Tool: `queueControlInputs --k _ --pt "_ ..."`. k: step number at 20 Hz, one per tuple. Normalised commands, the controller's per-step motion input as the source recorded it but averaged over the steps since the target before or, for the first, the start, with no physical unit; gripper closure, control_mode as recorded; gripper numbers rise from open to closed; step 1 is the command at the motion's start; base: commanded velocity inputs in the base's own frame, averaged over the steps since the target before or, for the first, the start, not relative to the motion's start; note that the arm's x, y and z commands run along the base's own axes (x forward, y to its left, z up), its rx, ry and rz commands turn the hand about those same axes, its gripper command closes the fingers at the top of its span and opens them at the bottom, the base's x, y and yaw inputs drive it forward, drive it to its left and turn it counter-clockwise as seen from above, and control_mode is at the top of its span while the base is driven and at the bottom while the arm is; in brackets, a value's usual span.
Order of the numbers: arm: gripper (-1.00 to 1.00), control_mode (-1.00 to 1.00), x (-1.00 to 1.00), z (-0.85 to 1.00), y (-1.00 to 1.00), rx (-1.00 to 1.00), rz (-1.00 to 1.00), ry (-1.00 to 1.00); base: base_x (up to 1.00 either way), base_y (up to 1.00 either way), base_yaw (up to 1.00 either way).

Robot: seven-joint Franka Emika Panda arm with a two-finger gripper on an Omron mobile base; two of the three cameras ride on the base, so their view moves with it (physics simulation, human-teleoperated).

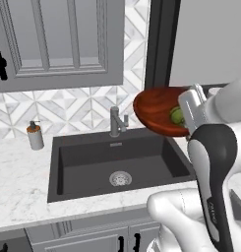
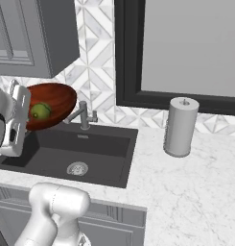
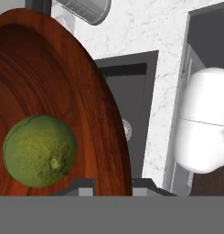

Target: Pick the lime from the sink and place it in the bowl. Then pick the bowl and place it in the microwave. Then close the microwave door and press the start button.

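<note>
Already airborne, the wooden bowl (image 1: 159,109) hangs above the sink (image 1: 117,160), its rim pinched in the narrowly parted gripper (image 3: 112,185), with the lime (image 3: 39,151) inside. Tilted as it looks, a jolt could roll the lime out into the basin.

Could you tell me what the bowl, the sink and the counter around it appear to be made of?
The bowl looks like polished reddish-brown wood, with visible grain. The sink seems a matte dark grey composite or stone; its drain looks metal. The counter appears white marble, grey-veined.
</note>
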Motion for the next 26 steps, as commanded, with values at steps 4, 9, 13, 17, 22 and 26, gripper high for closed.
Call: queueControlInputs --k 4,9,13,17,22,26 --pt "1.00 -1.00 -0.14 0.04 -0.31 0.00 0.01 -0.21 0.00 0.00 0.00" --pt "1.00 -1.00 -0.14 0.20 -0.03 0.00 0.00 -0.22 0.00 0.00 0.00" --pt "1.00 1.00 -0.06 0.09 0.00 0.00 0.00 -0.03 -0.19 0.00 0.00" --pt "1.00 1.00 0.00 0.00 0.00 0.00 0.00 0.00 -0.43 0.14 0.02" --pt "1.00 1.00 0.00 0.00 0.00 0.00 0.00 0.00 -0.79 0.94 0.16" --pt "1.00 1.00 0.00 0.00 0.00 0.00 0.00 0.00 -0.30 1.00 0.42"
